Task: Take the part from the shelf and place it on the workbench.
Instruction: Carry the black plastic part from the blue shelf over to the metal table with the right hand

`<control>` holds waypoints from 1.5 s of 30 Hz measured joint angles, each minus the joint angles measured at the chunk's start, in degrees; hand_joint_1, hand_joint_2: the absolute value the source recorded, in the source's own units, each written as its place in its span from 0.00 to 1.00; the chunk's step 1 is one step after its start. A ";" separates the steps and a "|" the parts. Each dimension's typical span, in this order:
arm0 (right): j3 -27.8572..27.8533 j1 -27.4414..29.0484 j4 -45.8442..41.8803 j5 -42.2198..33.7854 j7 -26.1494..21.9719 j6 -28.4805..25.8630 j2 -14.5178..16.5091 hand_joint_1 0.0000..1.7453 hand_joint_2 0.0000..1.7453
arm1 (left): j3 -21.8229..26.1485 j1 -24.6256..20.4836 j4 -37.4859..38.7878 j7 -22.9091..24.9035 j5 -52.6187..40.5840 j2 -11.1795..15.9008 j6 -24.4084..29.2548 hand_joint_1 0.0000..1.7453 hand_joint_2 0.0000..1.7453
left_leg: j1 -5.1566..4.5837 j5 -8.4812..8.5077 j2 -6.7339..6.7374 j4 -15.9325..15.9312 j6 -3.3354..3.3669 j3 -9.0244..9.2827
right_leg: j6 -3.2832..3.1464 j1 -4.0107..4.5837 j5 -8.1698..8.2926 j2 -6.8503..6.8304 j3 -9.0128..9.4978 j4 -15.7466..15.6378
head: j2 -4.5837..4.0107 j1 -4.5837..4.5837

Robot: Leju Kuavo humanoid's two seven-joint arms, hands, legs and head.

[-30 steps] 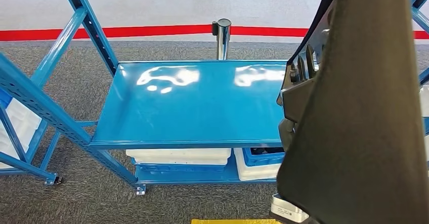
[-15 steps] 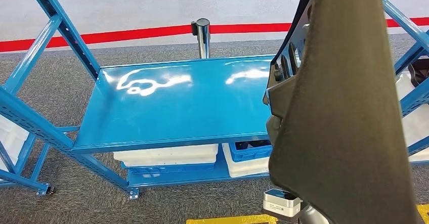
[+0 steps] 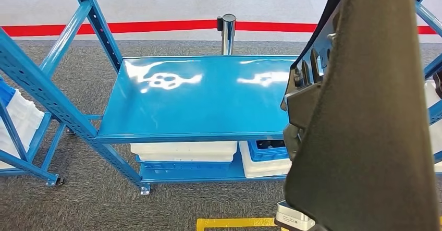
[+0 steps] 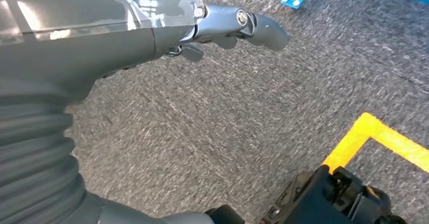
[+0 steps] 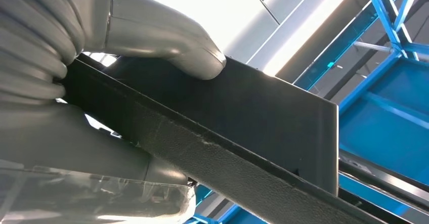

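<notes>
I find no readable text, label, brand or number in any view. The blue shelf (image 3: 198, 95) carries no lettering I can make out, nor does the black part (image 3: 365, 137). Red barrier belt (image 3: 156, 26) and yellow floor line (image 4: 374, 138) are plain in colour, unlettered.

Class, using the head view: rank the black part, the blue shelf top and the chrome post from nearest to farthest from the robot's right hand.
1. black part, held in the right hand.
2. blue shelf top, to its left.
3. chrome post, behind the shelf.
</notes>
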 joint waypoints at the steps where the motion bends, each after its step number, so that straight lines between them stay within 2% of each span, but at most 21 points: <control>1: 0.01 -0.07 0.00 0.12 0.10 0.00 0.06 0.96 1.00 | 0.00 -0.04 -0.01 -0.03 0.00 0.00 0.00 0.00 1.00 | -0.04 0.17 -0.01 0.02 -0.24 -0.14 | -0.20 0.20 1.01 0.01 2.23 -3.73 | 0.00 0.21; 3: 0.02 -0.18 0.01 0.38 0.30 0.00 0.22 0.96 1.00 | 0.00 -0.09 -0.01 -0.08 0.00 0.00 -0.01 0.00 1.00 | -0.10 0.69 -0.01 0.02 -0.93 -0.43 | -0.62 0.59 1.46 0.04 4.14 -7.43 | 0.00 0.32; 6: 0.04 -0.27 0.06 0.73 0.75 0.00 0.51 0.96 1.00 | 0.01 -0.12 -0.01 -0.09 0.01 0.03 -0.02 0.00 1.00 | -0.03 1.16 -0.05 -0.08 -2.01 -0.72 | -1.53 0.45 2.18 0.02 3.53 -7.82 | 0.00 0.07; 8: 0.07 -0.35 0.08 0.82 0.84 0.00 0.75 0.96 1.00 | 0.02 -0.14 -0.01 -0.10 0.03 0.11 -0.01 0.00 1.00 | 0.05 -1.44 -0.09 2.56 -2.34 -1.70 | -2.26 0.01 2.93 -0.13 2.89 -8.12 | 0.00 -0.54; 10: 0.09 -0.36 0.16 0.75 0.87 0.01 0.92 0.96 1.00 | 0.02 -0.28 -0.01 -0.17 0.07 0.19 0.00 0.00 1.00 | 0.13 -6.10 -0.09 9.27 -2.50 -3.65 | -2.61 0.02 3.53 -0.32 2.20 -8.09 | 0.00 -1.48; 12: 0.13 -0.33 0.25 0.31 0.87 0.01 1.01 0.96 1.00 | 0.02 -0.40 -0.01 -0.25 0.08 0.21 -0.01 0.00 1.00 | 0.24 -8.41 -0.10 14.39 -2.71 -4.28 | -2.67 0.07 4.16 -0.42 1.41 -8.02 | 0.00 -2.05; 14: 0.16 -0.31 0.30 -0.36 0.81 0.00 1.04 0.96 1.00 | 0.02 -0.37 -0.01 -0.16 0.05 0.25 -0.08 0.00 1.00 | 0.53 -6.73 -0.13 11.53 -2.85 -1.19 | -2.45 -0.03 4.70 -0.23 0.69 -7.87 | 0.00 -2.38; 17: 0.16 -0.33 0.31 -1.21 0.75 0.00 1.05 0.96 1.00 | -0.06 0.03 0.00 -0.08 0.01 0.33 -0.27 0.00 1.00 | 1.06 -4.04 -2.24 0.86 -2.99 5.25 | -1.57 -0.14 5.38 0.49 -0.47 -7.33 | 0.00 -2.82; 19: 0.24 -0.34 0.31 -1.99 0.58 0.00 1.07 0.96 1.00 | -0.20 0.22 0.01 -0.09 -0.01 0.33 -0.40 0.00 1.00 | 0.87 -4.13 -2.99 -0.73 -2.77 5.78 | -0.76 -0.07 6.07 0.98 -1.10 -7.21 | 0.00 -2.84; 21: 0.33 -0.30 0.31 -2.73 0.39 0.00 1.08 0.96 1.00 | -0.31 0.23 0.01 -0.08 -0.01 0.33 -0.48 0.00 1.00 | 0.72 -3.62 -2.03 -0.75 -1.93 5.19 | -0.05 -0.02 6.55 1.57 -1.52 -7.22 | 0.00 -2.69; 23: 0.36 -0.27 0.31 -3.05 0.31 0.00 1.07 0.96 1.00 | -0.34 0.20 0.00 -0.05 -0.02 0.34 -0.50 0.00 1.00 | 0.73 -2.88 -0.89 -0.90 -0.72 4.38 | 0.25 0.11 4.60 1.48 -2.88 -5.14 | 0.00 -2.33; 26: 0.37 -0.06 0.32 -3.12 0.24 0.00 1.07 0.96 1.00 | -0.37 0.19 -0.01 -0.06 -0.04 0.36 -0.50 0.00 1.00 | 0.43 -1.85 0.97 -0.89 0.34 2.77 | 0.35 0.17 -2.06 0.88 -6.82 5.53 | 0.00 -1.23; 28: 0.37 0.19 0.35 -3.12 0.21 0.00 1.07 0.96 1.00 | -0.37 0.20 -0.01 -0.06 -0.04 0.37 -0.50 0.00 1.00 | 0.27 -1.31 2.21 -0.83 0.39 1.97 | 0.41 0.17 -2.90 0.72 -7.16 9.35 | 0.00 -0.56; 30: 0.37 0.31 0.37 -3.09 0.21 0.00 1.07 0.96 1.00 | -0.37 0.19 -0.01 -0.06 -0.04 0.37 -0.50 0.00 1.00 | 0.22 -0.97 3.40 -0.77 0.21 1.55 | 0.31 0.19 -0.14 -0.10 -2.97 4.14 | 0.00 -0.02; 32: 0.38 0.25 0.37 -2.98 0.21 0.00 1.07 0.96 1.00 | -0.37 0.20 -0.01 -0.07 -0.04 0.36 -0.50 0.00 1.00 | 0.03 -0.68 4.45 -0.68 -0.18 1.37 | -0.03 0.53 1.79 -2.67 2.53 -4.46 | 0.00 0.49; 34: 0.38 0.23 0.37 -2.86 0.24 0.00 1.06 0.96 1.00 | -0.38 0.22 -0.01 -0.08 -0.04 0.37 -0.50 0.00 1.00 | -0.22 -0.27 5.44 -0.62 -0.81 1.24 | -0.51 1.05 1.92 -4.16 4.48 -8.28 | 0.00 0.53; 36: 0.34 0.34 0.37 -2.80 0.32 0.00 1.03 0.96 1.00 | -0.39 0.21 -0.01 -0.09 -0.04 0.37 -0.50 0.00 1.00 | -0.24 0.05 6.37 -0.65 -1.49 1.21 | -1.20 1.01 2.32 -3.19 3.76 -8.53 | 0.00 0.28; 38: 0.33 0.36 0.37 -2.70 0.39 0.00 1.03 0.96 1.00 | -0.39 0.19 -0.01 -0.11 -0.03 0.37 -0.50 0.00 1.00 | -0.01 -1.55 4.99 0.74 -1.99 0.72 | -2.08 0.54 3.05 -2.19 2.99 -8.74 | 0.00 -0.10; 42: 0.39 0.36 0.45 -2.46 0.70 0.00 1.20 0.96 1.00 | -0.40 0.03 -0.01 -0.34 0.06 0.34 -0.49 0.00 1.00 | 0.19 -9.95 0.46 13.75 -2.32 -2.88 | -3.06 0.38 4.56 -0.34 1.30 -8.74 | 0.00 -1.56; 43: 0.39 0.39 0.48 -2.41 0.72 0.00 1.22 0.96 1.00 | -0.40 -0.03 -0.01 -0.34 0.07 0.34 -0.49 0.00 1.00 | 0.22 -10.32 0.33 15.17 -2.35 -2.72 | -3.03 0.39 4.92 0.29 0.87 -8.69 | 0.00 -1.74; 45: 0.39 0.44 0.50 -2.33 0.74 0.00 1.22 0.96 1.00 | -0.42 0.00 0.00 -0.23 0.06 0.34 -0.51 0.00 1.00 | 0.42 -7.98 -0.02 11.16 -2.37 0.60 | -2.78 0.29 5.52 1.66 0.14 -8.50 | 0.00 -2.05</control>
